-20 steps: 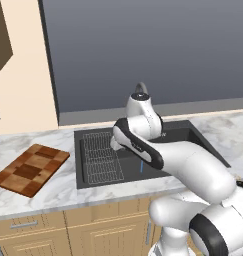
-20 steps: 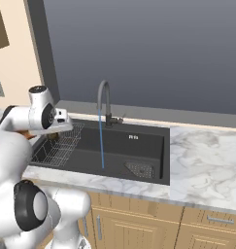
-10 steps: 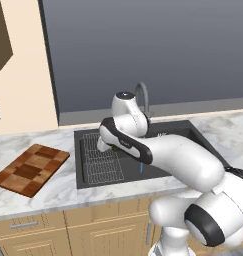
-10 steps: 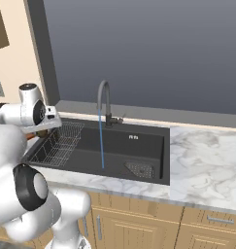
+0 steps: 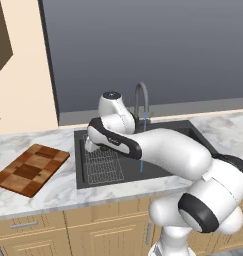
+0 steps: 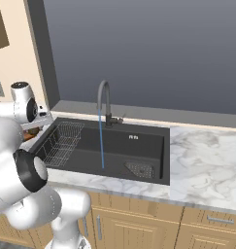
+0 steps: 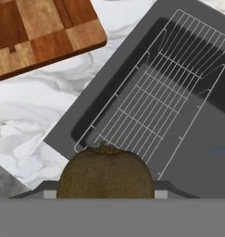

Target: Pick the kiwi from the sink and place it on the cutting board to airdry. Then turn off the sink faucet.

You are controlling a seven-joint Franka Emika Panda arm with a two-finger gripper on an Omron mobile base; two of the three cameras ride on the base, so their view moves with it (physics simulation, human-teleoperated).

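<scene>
My gripper [image 7: 104,192] is shut on the kiwi [image 7: 106,173], a brown fuzzy fruit held between the fingertips. It hangs above the left end of the sink [image 6: 134,146], over the wire rack [image 7: 155,106] and near the basin's rim. The checkered wooden cutting board [image 7: 40,32] lies on the marble counter beyond that rim; in the left base view the cutting board [image 5: 30,167] is left of the sink, with the gripper [image 5: 95,145] short of it. The gooseneck sink faucet [image 6: 104,97] stands behind the basin with a thin blue stream of water [image 6: 101,141] running from it.
A drain grate [image 6: 140,169] sits at the basin's front right. Marble counter [image 6: 207,155] stretches to the right of the sink. A dark window fills the wall behind. Wooden cabinet fronts [image 5: 53,235] run below the counter.
The arm has swung left, carrying the kiwi over the wire rack toward the sink's left rim. The water keeps running.
</scene>
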